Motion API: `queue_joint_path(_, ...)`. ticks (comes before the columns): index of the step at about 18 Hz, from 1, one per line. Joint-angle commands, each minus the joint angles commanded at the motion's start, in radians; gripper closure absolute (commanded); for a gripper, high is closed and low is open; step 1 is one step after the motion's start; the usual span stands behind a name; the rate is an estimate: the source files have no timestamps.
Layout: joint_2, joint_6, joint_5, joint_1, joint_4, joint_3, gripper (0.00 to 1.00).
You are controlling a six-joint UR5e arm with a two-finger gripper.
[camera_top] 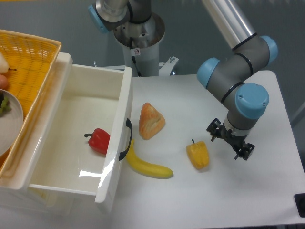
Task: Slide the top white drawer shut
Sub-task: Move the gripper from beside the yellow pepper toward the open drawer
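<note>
Nearest the camera is the drawer [71,143], the top white one, pulled far out of its cabinet at the left side, so its inside is open to view. One red pepper [99,140] lies on its floor, close to the front wall. On that front wall sits a curved black handle [127,139]. Above and behind the drawer, on top of the cabinet, rests a yellow basket [28,67], and a plate [9,124] shows partly at the left edge.

On the white table [228,191] a banana [145,166] lies just beside the handle. Near it is a croissant [151,120], and more to the right a yellow pepper [198,155].

At the right, the arm [238,62] bends down over the table. Its gripper [231,138] hangs near the yellow pepper, apart from it and holding nothing; the fingers stand wide open. Behind the table the wall is plain grey.
</note>
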Motion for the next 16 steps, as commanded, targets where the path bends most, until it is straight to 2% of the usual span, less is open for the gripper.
queue_joint_path(10, 0.014, -0.034, -0.015, -0.028, 0.000, -0.005, 0.00)
queue_joint_path(14, 0.031, -0.225, -0.019, -0.060, -0.002, -0.011, 0.00)
queue_joint_path(16, 0.073, -0.305, -0.024, -0.071, -0.014, -0.038, 0.00)
